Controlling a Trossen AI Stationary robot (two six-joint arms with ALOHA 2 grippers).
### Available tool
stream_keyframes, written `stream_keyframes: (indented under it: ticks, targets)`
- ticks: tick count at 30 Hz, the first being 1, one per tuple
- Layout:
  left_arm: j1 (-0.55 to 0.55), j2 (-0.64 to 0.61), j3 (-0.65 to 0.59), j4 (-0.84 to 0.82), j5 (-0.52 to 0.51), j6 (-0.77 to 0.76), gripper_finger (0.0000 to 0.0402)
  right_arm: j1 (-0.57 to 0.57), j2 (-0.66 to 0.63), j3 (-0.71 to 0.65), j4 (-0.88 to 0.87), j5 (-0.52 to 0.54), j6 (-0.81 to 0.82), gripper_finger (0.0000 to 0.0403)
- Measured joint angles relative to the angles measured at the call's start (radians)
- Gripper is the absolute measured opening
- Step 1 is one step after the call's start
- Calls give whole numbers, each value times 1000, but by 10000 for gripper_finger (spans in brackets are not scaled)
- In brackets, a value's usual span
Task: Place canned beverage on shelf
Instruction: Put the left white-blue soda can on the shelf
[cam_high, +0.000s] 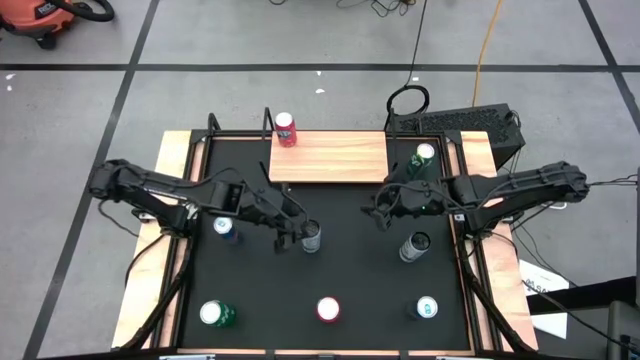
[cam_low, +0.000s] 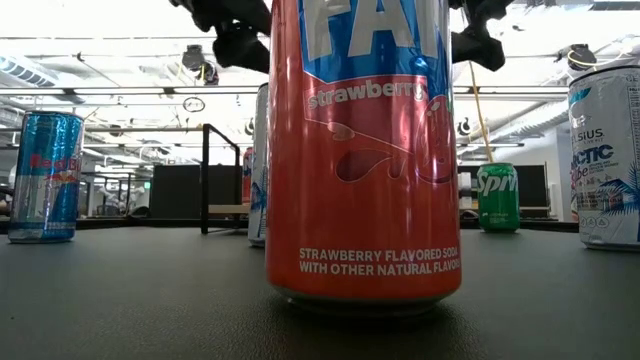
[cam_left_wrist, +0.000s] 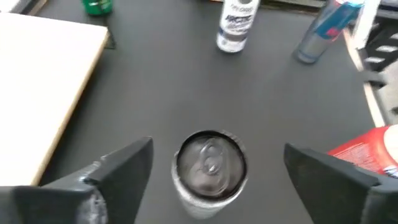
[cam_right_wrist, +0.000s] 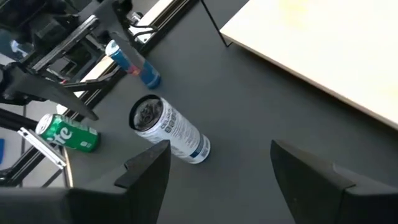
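Silver can (cam_left_wrist: 210, 168) upright on matte black table (cam_high: 340, 270), between left gripper (cam_left_wrist: 214, 171) fingers (cam_left_wrist: 118, 168), spread wide, not touching. Right gripper (cam_right_wrist: 217, 168) over table, fingers apart, empty. Shelf (cam_high: 330, 157): smooth pale wood board, red can (cam_high: 286, 129) on one end.

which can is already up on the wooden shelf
The red can with the white top, standing at the left end of the light wooden shelf board. Every other can stands on the black tabletop.
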Motion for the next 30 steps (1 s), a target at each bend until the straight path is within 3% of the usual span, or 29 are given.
stream_keyframes:
  ticks: [5, 18, 22, 30]
  targets:
    - [-1, 58, 0, -1, 35, -68, 398, 34, 0, 0, -2, 32, 33, 265]
    - [-7, 155, 0, 9, -4, -39, 370, 54, 0, 0, -4, 59, 39, 265]
    - [-7, 158, 0, 25, -24, -35, 342, 54, 0, 0, -4, 59, 39, 265]
    - [0, 157, 0, 50, -83, -42, 251, 54, 0, 0, -4, 59, 39, 265]
